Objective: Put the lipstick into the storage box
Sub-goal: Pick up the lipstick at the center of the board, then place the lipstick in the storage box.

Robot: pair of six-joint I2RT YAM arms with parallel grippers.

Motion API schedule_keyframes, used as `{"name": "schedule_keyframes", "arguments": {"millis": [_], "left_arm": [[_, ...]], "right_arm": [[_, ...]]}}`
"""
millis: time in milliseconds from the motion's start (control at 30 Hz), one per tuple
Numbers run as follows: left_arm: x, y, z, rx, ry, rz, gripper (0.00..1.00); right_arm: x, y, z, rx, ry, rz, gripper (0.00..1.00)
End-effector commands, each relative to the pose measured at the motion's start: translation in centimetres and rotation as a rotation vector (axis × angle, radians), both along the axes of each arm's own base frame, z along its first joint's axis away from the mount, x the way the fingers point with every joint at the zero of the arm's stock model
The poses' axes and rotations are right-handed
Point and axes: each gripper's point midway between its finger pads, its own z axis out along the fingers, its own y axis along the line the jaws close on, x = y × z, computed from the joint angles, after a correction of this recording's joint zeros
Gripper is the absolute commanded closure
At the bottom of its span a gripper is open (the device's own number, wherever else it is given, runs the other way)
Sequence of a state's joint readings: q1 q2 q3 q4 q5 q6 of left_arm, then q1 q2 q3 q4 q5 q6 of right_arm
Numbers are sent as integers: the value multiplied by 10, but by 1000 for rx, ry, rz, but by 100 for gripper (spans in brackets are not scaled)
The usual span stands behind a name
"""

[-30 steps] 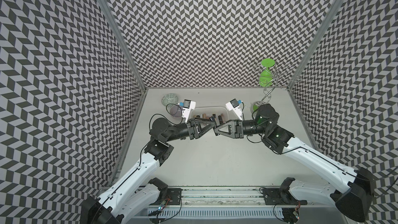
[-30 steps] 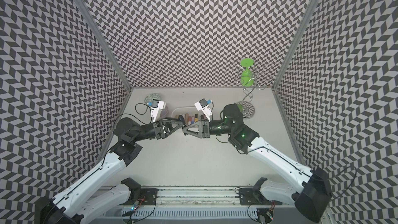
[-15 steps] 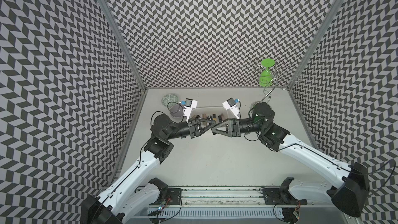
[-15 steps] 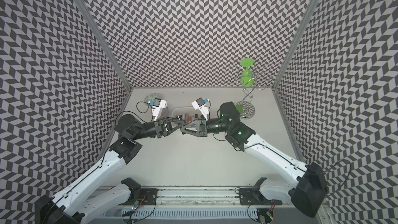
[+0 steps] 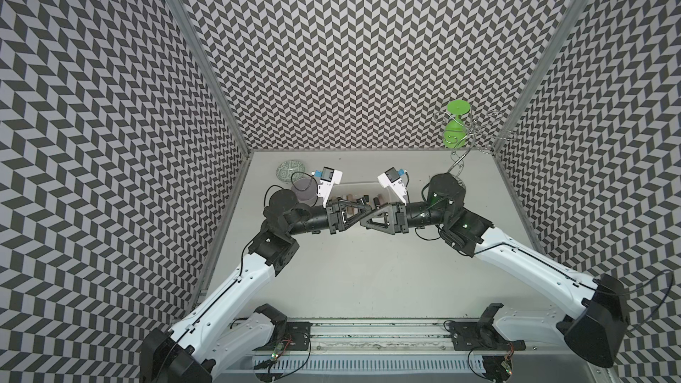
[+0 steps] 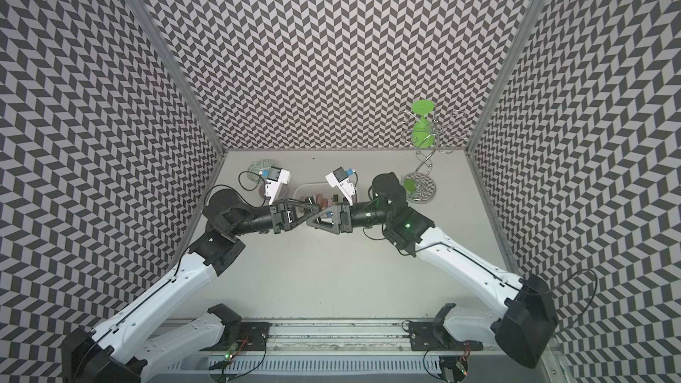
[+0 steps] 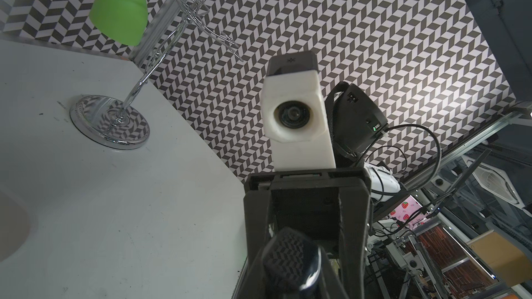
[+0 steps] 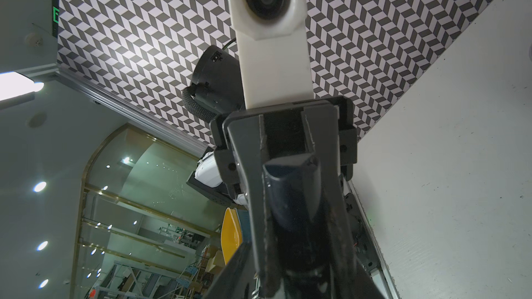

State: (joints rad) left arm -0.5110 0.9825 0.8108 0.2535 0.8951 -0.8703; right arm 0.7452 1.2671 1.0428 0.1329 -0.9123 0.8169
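Closed within the last second, left jaws are clamped on the lipstick (image 7: 288, 255) (likely light, slick, rigid; best held mid-barrel); right jaws are parted.

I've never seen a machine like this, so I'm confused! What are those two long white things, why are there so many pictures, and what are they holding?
Those are two robot arms, each ending in a two-fingered gripper. Two pictures look down from high above; two come from small cameras on the wrists, each facing the other arm. Above the table, the left gripper and right gripper meet tip to tip, and the left one is shut on a dark lipstick. Behind them sit a white storage box holding small tubes, a lilac bowl, a green-patterned bowl and a shiny stand with a green cup.
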Motion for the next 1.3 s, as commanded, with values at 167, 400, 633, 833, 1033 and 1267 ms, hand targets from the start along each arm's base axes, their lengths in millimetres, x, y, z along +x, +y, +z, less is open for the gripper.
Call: {"name": "schedule_keyframes", "arguments": {"millis": [167, 400, 633, 833, 1033, 1267], "left_arm": [[8, 5, -6, 91, -6, 70, 99], [26, 22, -18, 243, -8, 227, 99], [35, 51, -46, 421, 37, 388, 99], [34, 75, -73, 569, 81, 479, 99], [33, 97, -101, 715, 114, 540, 99], [39, 110, -124, 843, 137, 572, 99]], "right_arm": [[-2, 1, 7, 3, -60, 11, 40], [-3, -1, -4, -38, -53, 4, 40], [-3, 0, -20, -99, -56, -20, 39], [0, 13, -57, -312, -106, -75, 39], [2, 16, -104, -611, -209, -137, 39], [11, -12, -139, -869, -275, -232, 38]]}}
